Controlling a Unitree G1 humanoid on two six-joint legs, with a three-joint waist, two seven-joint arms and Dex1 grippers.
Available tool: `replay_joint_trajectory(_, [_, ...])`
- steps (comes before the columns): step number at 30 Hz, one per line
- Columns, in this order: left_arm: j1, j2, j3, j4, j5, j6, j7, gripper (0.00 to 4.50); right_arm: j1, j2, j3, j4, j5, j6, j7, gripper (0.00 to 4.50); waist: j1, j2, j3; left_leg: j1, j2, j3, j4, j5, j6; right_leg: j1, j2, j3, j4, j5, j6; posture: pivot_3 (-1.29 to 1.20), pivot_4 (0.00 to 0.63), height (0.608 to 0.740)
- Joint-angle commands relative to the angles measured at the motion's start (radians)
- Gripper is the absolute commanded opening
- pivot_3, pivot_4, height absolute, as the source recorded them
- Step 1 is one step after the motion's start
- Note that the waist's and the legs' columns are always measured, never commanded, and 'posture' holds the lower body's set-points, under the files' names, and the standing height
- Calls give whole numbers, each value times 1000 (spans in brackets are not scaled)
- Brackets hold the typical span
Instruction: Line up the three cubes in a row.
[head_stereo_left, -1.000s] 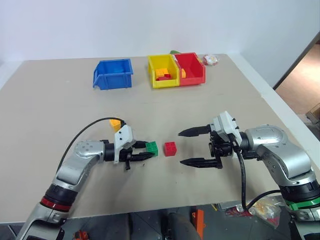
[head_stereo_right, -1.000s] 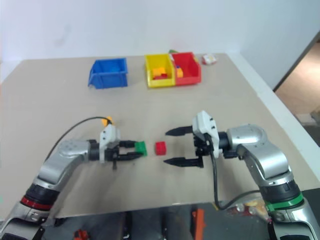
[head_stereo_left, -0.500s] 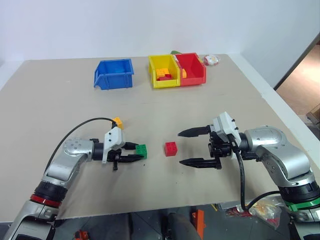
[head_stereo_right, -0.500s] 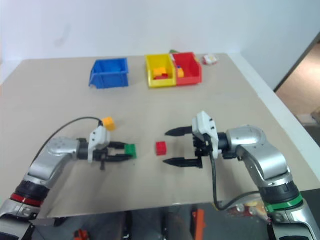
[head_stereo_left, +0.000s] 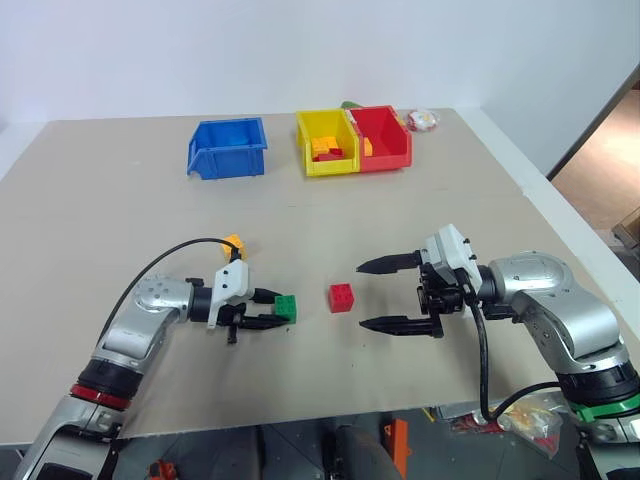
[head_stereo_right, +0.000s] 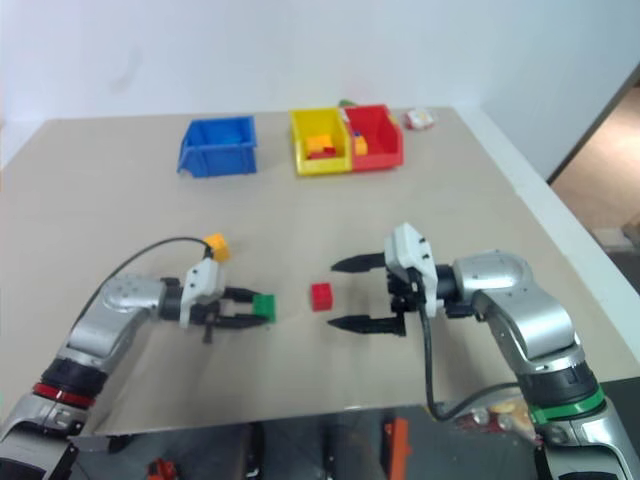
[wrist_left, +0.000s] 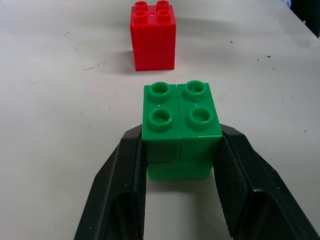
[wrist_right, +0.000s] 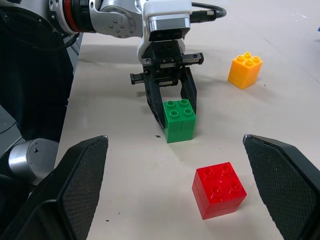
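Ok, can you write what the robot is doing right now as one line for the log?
left end effector: shut on green cube | right end effector: open, empty | red cube: on table between them | orange cube: apart

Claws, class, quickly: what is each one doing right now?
Left claw: closed on the green cube.
Right claw: open, holding nothing, red cube just ahead of it.
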Motion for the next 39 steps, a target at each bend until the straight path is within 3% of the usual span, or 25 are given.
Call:
replay_joint_trajectory(1, [-23,12,3,19,7,16,-11,1303,-14,3,-13,-12,4,-9,2,4500,0,0,0,0,0,0,0,0,0,0,0,0,0,0,0,0,150,740])
replay_joint_trajectory(3, [-30,13,6,18,-1,36,-20,2391,-15,4,-12,-9,2,-11,3,4500,0,0,0,0,0,0,0,0,0,0,0,0,0,0,0,0,150,740])
replay_joint_trajectory(9, [-10,51,25,-60,-23,103,-46,4382,-31,19,-9,-2,5,-2,-3,4500,-1,0,0,0,0,0,1,0,0,0,0,0,0,0,0,0,150,740])
replay_joint_trajectory(10, [-1,64,32,-77,-29,113,-49,4473,-36,22,-9,2,6,-2,-4,4500,-1,0,0,0,0,0,1,0,0,0,0,0,0,0,0,0,150,740])
replay_joint_trajectory(16, [65,177,154,-216,-127,264,-13,4473,-57,36,-6,19,3,-1,-6,4500,-1,0,0,0,2,-1,0,0,0,-1,1,1,1,0,0,0,150,740])
replay_joint_trajectory(19, [142,242,280,-273,-176,328,35,4473,-62,37,-10,28,2,-3,-5,4500,-1,0,0,0,2,-1,0,0,0,0,1,0,0,0,0,0,150,740])
replay_joint_trajectory(24, [211,137,470,-311,-226,336,283,4473,-74,47,-13,49,-5,-12,-12,4500,0,0,0,0,3,-1,0,0,0,0,-1,1,0,0,-1,0,150,740])
replay_joint_trajectory(29, [207,62,455,-250,-212,319,355,4473,-94,59,-14,58,-15,-10,-29,4500,2,0,0,0,1,0,2,0,0,1,-3,0,0,1,1,0,150,740])
replay_joint_trajectory(39, [-57,62,330,167,-132,137,158,4473,-201,151,-76,94,114,153,-144,4500,-1,0,0,0,1,1,3,0,0,0,1,-1,0,3,-1,0,150,740])
